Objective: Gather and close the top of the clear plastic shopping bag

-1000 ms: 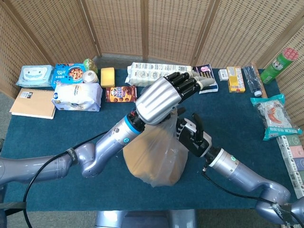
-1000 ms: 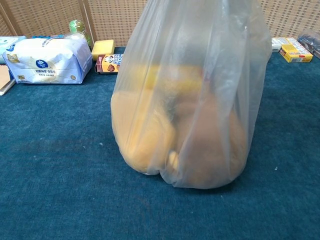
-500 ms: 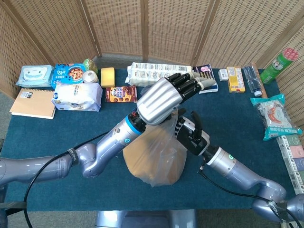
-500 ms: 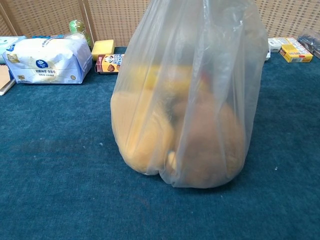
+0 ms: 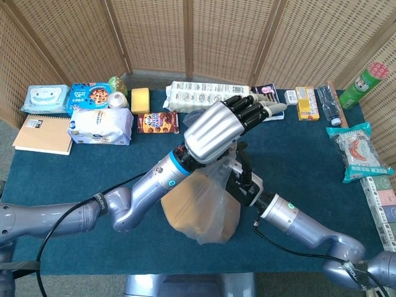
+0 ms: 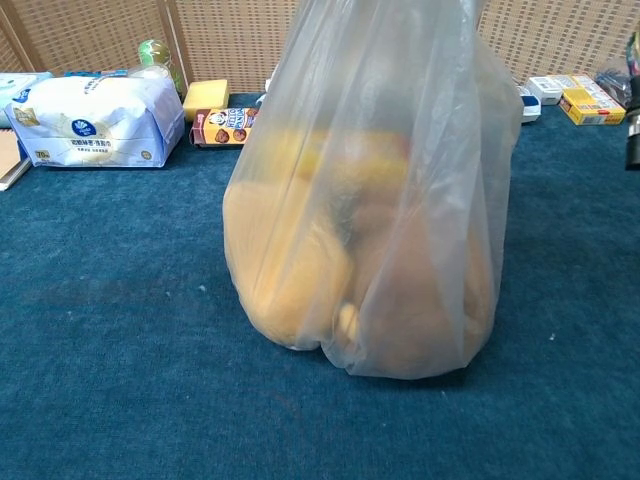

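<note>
Bag (image 6: 370, 200) of clear plastic stands upright near the middle of the blue surface (image 5: 74, 173), holding a yellow-brown rounded load that fills its lower half. My left hand (image 5: 218, 128) is raised above the bag's mouth, fingers stretched out towards the back, and I cannot tell whether it has any film caught beneath it. My right hand (image 5: 242, 179) is pressed in against the bag's right side just under the left one; its fingers are mostly hidden, so I cannot tell what it holds. To do this step well, I judge I should draw the loose plastic inward from both sides above the load, bunch it into one neck, and avoid tugging sideways, since the bag looks likely to tip.
</note>
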